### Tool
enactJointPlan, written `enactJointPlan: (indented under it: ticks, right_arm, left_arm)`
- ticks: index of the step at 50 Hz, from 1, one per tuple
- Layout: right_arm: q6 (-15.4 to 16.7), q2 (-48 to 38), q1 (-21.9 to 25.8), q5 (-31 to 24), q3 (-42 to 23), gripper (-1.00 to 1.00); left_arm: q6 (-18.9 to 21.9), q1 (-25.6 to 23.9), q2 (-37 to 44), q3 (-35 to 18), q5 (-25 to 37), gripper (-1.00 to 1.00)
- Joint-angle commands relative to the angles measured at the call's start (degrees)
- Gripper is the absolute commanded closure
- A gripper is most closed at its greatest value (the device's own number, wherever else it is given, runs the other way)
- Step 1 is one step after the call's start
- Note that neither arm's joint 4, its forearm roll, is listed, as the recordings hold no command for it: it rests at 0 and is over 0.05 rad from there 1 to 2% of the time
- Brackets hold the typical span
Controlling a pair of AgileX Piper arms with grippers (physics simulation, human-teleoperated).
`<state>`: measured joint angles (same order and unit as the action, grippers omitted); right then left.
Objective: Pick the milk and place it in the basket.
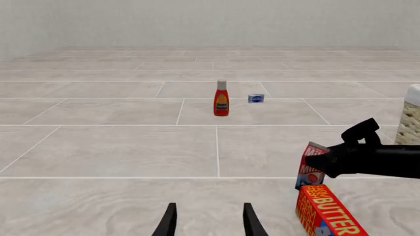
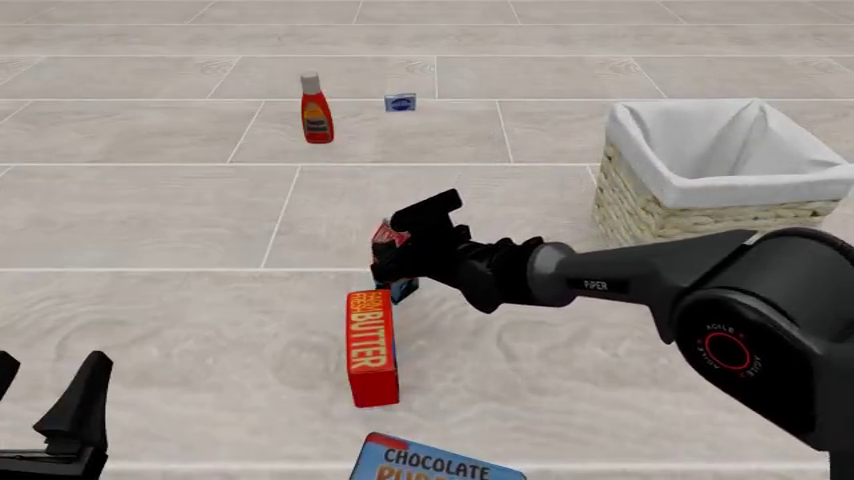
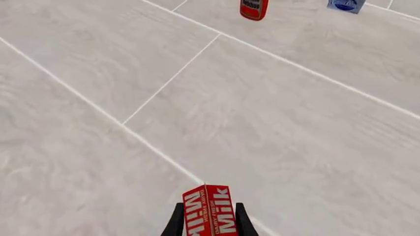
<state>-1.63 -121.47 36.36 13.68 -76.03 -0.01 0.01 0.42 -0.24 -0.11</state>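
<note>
Now the right pincer [image 2: 395, 252] pinches the milk [image 2: 388, 236] just behind the butter box [image 2: 371, 346], basket [image 2: 627, 200] well right.

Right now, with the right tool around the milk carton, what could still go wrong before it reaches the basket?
1. The right tool grips only the upper part of the milk; the carton could tilt or slip when lifted.
2. The butter box lies right beside the milk's base, so a sideways drag could knock it.
3. The basket has a tall wall; a low carry could hit it.
</note>
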Motion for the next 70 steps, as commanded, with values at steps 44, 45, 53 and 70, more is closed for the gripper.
enactJointPlan:
  ticks: [44, 45, 53, 70]
  right_arm:
    - [6.3, 12.73, -1.99, -2.06, 3.88, 1.0]
    - [6.46, 13.41, -2.15, -2.29, 4.05, 1.0]
    - [6.28, 18.0, -3.33, -3.75, 4.92, 1.0]
    - [5.53, 29.83, -7.61, -12.11, 3.01, 1.0]
  left_arm:
    - [0.01, 0.01, 0.0, 0.0, 0.0, -1.0]
    - [0.0, 0.0, 0.0, 0.0, 0.0, -1.0]
    - [0.01, 0.0, 0.0, 0.0, 0.0, -1.0]
    - [0.0, 0.01, -0.01, 0.0, 0.0, -1.0]
